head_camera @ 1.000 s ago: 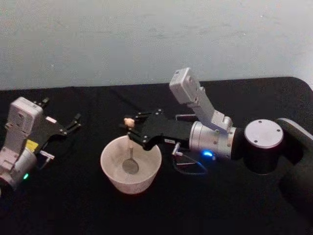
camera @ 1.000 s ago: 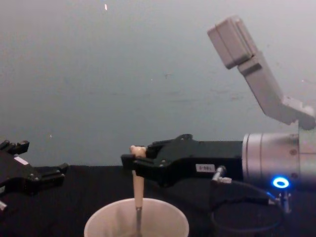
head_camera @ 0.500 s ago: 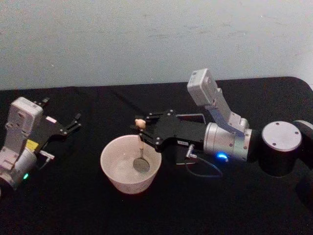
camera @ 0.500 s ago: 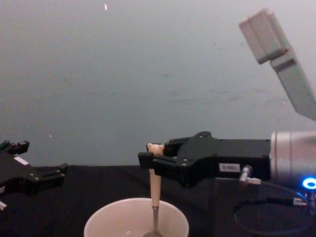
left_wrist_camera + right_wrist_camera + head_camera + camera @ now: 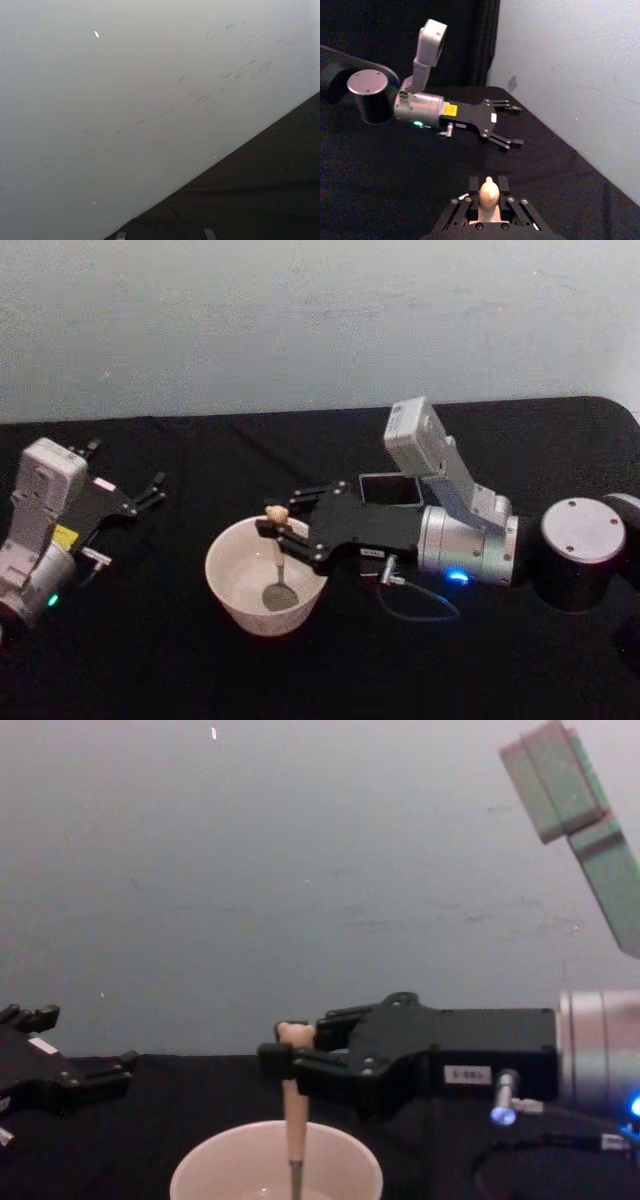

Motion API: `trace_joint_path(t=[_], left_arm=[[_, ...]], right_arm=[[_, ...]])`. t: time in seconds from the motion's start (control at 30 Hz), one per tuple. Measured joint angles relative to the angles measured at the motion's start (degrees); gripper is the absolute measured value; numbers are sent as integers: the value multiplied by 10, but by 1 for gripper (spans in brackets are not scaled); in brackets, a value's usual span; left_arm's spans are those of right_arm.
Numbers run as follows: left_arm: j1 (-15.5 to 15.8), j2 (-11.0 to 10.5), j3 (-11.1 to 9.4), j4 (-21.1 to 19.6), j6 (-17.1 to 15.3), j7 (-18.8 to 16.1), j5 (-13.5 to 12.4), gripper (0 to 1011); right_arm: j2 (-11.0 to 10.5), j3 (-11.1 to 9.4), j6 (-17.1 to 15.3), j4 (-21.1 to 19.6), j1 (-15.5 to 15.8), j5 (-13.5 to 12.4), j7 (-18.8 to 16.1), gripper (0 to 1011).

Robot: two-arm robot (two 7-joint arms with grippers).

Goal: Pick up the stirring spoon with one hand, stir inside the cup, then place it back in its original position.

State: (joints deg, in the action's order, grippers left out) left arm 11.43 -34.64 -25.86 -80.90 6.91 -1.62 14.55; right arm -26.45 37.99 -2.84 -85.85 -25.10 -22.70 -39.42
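Observation:
The cream cup [image 5: 216, 562] stands on the black table, left of centre. My right gripper [image 5: 273, 524] reaches in from the right and is shut on the stirring spoon [image 5: 278, 552] just under its bear head. The spoon hangs almost upright, and its metal bowl sits low inside the cup. From the chest the spoon [image 5: 292, 1115] drops into the cup [image 5: 225, 1160] below the right gripper [image 5: 279, 1061]. The right wrist view has the bear head [image 5: 488, 192] between the gripper's fingers. The dark square holder [image 5: 390, 489], the original position, stands behind the right arm. My left gripper [image 5: 127, 464] rests open at the far left.
The black table runs back to a pale wall. The right arm's wrist and its loose cable [image 5: 415, 605] lie across the table right of the cup. In the right wrist view the left gripper [image 5: 519, 125] shows farther off, open.
My right gripper carried the spoon to the right inside the cup, then back toward me and slightly left. The spoon's bowl swept around the cup's bottom. The left arm stayed still.

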Motion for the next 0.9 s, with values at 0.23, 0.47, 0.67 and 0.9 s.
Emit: trace_joint_path(t=[0.23, 0.47, 0.67, 0.9], left_arm=[[0, 0, 0, 0, 0, 0, 0, 1001], [0, 0, 0, 0, 0, 0, 0, 1001], [0, 0, 0, 0, 0, 0, 0, 1002], [0, 0, 0, 0, 0, 0, 0, 1001]], right_arm=[[9, 14, -3, -1, -8, 6, -2, 216], [26, 25, -9, 7, -18, 11, 4, 215], [44, 31, -16, 26, -30, 18, 15, 216], [61, 31, -23, 53, -42, 23, 27, 216]])
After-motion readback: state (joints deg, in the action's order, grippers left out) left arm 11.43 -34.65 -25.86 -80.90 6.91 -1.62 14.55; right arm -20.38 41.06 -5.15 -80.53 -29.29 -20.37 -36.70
